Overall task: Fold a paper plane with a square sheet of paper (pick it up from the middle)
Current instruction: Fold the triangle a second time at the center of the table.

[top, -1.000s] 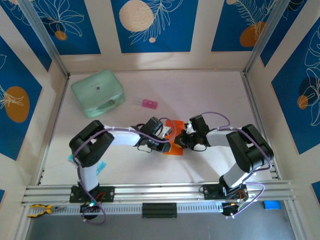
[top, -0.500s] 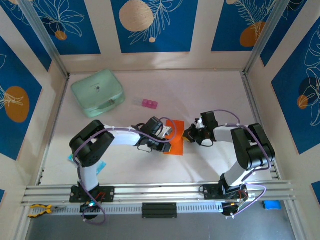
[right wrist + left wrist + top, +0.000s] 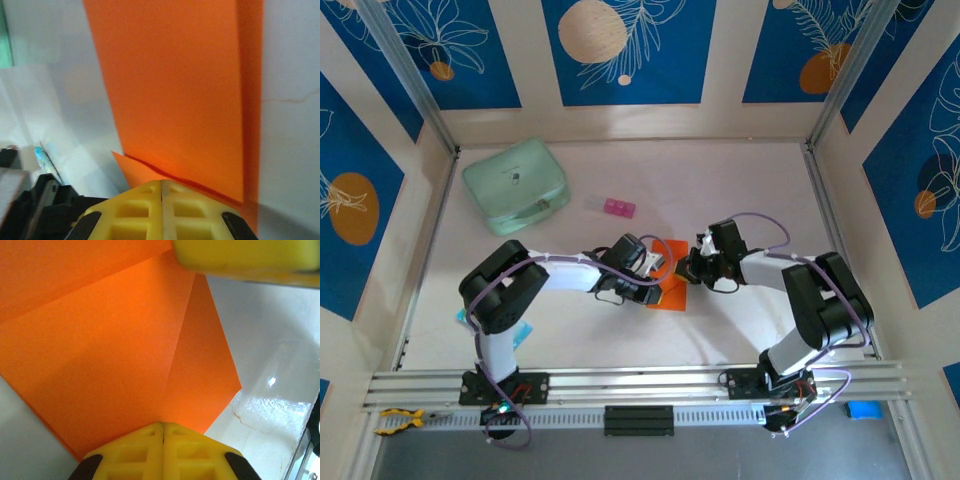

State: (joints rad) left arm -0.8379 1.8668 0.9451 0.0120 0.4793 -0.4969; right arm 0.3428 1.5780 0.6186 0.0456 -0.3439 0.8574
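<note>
The bright orange sheet of paper (image 3: 672,296) lies on the white table between the two arms, folded into layers. In the left wrist view the paper (image 3: 110,355) shows a diagonal crease and a pointed corner at the right. My left gripper (image 3: 660,268) is shut, its yellow fingertips (image 3: 150,440) pressed together on the paper's edge. My right gripper (image 3: 691,266) is shut too, its tips (image 3: 180,195) moving over the paper (image 3: 175,85) beside a raised flap. The right gripper's yellow finger (image 3: 245,255) crosses the top of the left wrist view.
A mint-green case (image 3: 516,182) sits at the back left and a small pink block (image 3: 618,207) lies behind the paper. A blue item (image 3: 520,331) lies by the left arm's base. Aluminium rails (image 3: 640,383) line the near edge.
The right gripper pulled away to the right off the paper half a second ago, and has now come back left over its right edge. The left gripper has stayed put.
</note>
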